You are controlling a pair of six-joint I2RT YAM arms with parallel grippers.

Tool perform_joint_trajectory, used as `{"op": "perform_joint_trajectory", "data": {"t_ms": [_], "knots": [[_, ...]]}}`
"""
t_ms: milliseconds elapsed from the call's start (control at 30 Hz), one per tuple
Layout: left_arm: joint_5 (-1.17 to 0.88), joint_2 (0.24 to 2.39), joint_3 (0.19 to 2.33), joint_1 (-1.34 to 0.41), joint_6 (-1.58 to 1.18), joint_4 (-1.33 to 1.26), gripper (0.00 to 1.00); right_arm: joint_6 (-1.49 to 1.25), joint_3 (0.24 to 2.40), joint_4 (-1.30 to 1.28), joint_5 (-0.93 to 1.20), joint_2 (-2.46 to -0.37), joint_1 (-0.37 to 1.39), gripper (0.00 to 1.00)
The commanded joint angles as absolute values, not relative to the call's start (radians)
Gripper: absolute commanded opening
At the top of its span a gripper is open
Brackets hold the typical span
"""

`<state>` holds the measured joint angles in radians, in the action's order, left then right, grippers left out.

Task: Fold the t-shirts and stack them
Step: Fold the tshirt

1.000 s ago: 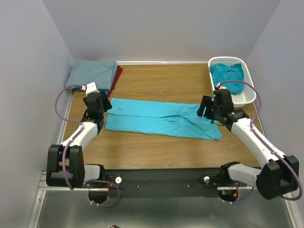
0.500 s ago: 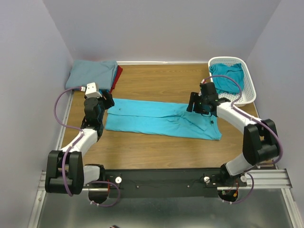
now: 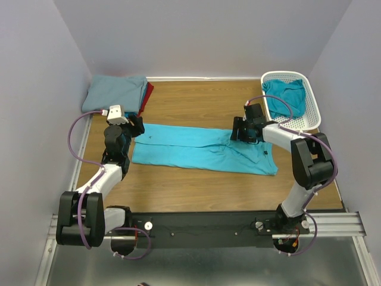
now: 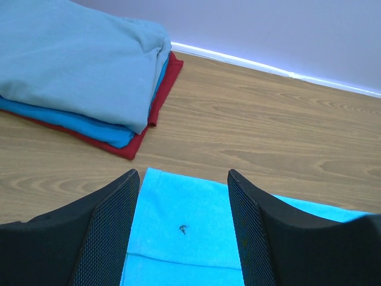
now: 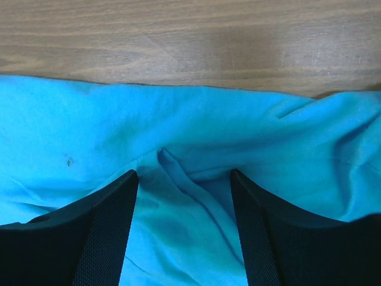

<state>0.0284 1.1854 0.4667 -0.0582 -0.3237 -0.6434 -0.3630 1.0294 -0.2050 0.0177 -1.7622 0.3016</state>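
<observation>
Lying flat on the worktop (image 3: 196,101), the turquoise tee (image 3: 202,149) stretches as a long band between the arms. The left gripper (image 3: 136,126) hangs over its far left corner and the right gripper (image 3: 238,130) over a crease near its far edge, each with fingers apart and empty. Folded tees (image 3: 116,92) sit stacked far left, and a teal tee (image 3: 286,95) lies in the basket (image 3: 312,116).

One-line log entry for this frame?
left gripper: open, over turquoise t-shirt left end | right gripper: open, over its wrinkled right part | folded stack: far-left corner
</observation>
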Motion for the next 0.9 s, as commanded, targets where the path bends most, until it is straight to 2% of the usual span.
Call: {"op": "perform_joint_trajectory", "data": {"t_ms": [0, 433, 867], "knots": [[0.005, 1.178, 0.469, -0.051, -0.305, -0.680, 0.69, -0.345, 1.037, -0.141, 0.037, -1.778, 0.307, 0.69], [0.005, 1.180, 0.471, -0.049, -0.302, -0.678, 0.69, -0.341, 1.028, -0.132, 0.032, -1.720, 0.322, 0.65], [-0.029, 1.192, 0.477, -0.051, -0.298, -0.672, 0.69, -0.334, 1.034, -0.123, 0.032, -1.756, 0.341, 0.45]]}}
